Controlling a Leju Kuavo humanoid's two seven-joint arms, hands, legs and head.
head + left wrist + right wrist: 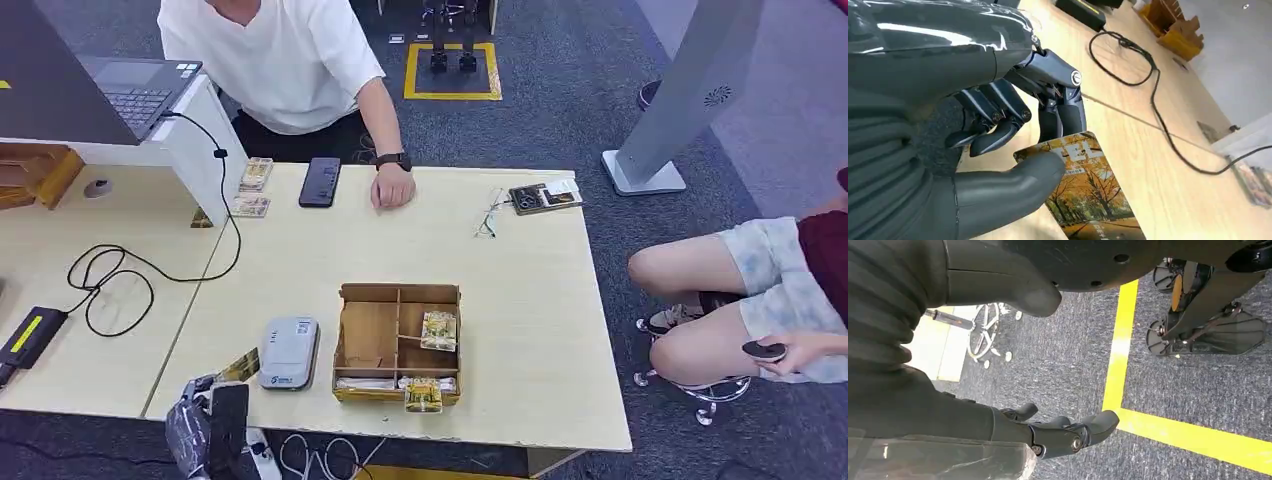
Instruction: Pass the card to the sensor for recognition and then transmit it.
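Table edge point(400, 428): left robot hand point(210, 425) half-hides card point(240, 366).

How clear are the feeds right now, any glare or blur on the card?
Head view: even light, sharp, card small beside the sensor. Left wrist view: bright glare streaks on the left hand cover; card print readable, far table soft. Right wrist view: right hand dark, floor clear.
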